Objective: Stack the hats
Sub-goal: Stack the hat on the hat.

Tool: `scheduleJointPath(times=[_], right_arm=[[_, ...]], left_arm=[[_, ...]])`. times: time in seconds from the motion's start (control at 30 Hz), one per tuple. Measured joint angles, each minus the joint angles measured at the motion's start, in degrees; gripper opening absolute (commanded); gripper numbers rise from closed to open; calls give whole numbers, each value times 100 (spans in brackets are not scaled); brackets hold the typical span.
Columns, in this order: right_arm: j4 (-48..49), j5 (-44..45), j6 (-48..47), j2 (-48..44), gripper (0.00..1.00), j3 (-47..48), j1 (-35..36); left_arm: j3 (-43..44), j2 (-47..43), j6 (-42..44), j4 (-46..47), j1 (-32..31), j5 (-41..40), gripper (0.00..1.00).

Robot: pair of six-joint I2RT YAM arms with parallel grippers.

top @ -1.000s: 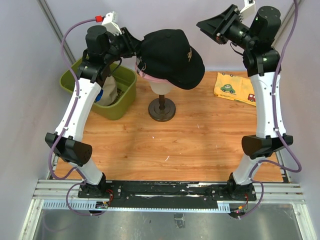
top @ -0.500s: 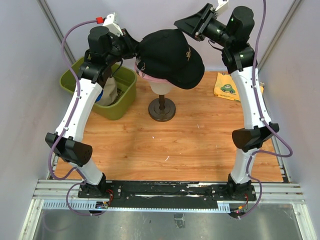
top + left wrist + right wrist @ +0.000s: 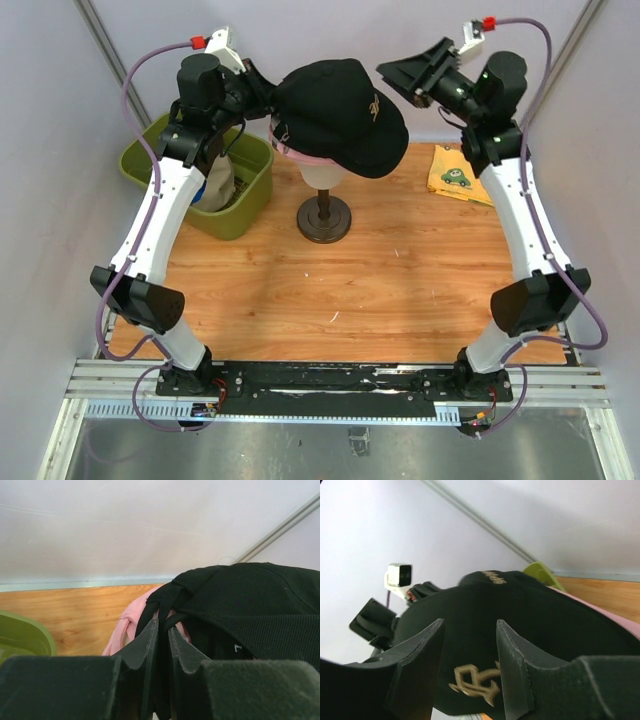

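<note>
Black and pink caps, orange-brown wood-grain table (image 3: 400,280)
The black cap (image 3: 340,110) bears a small gold logo; pink cap (image 3: 300,156); olive-green bin (image 3: 240,210); yellow cloth (image 3: 465,175) printed with green and red cars.

A wooden table (image 3: 400,290) with a warm orange-brown grain fills the middle of the space, boxed in by plain pale walls: one at the left edge (image 3: 50,200), one along the far edge (image 3: 300,30) and one at the right edge (image 3: 610,200). A slanted metal strut (image 3: 108,45) leans across the far left corner and a second strut (image 3: 585,28) across the far right corner. A thin pale blue-green strip (image 3: 85,583) runs where the far wall meets the wood. Silver rails (image 3: 100,380) line the near edge, with a dull grey metal sheet (image 3: 300,445) in front of them. The light is soft and even.
</note>
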Motion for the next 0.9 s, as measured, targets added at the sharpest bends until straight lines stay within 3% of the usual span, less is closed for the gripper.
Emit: scheduleJointPath(times=[0.17,0.4,0.9], right_arm=[[614,68,391,-662,48,-1281,-603],[1193,7,704,-1309,49,-2354,-837],[1613,-81,861,-1484,49,-3353,-962]], left_arm=[[-20,-11,-42,0,-7,-22,15],[-39,-11,-74,2,-11,-59,15],[-61,-13,-83,4,-11,-114,15]])
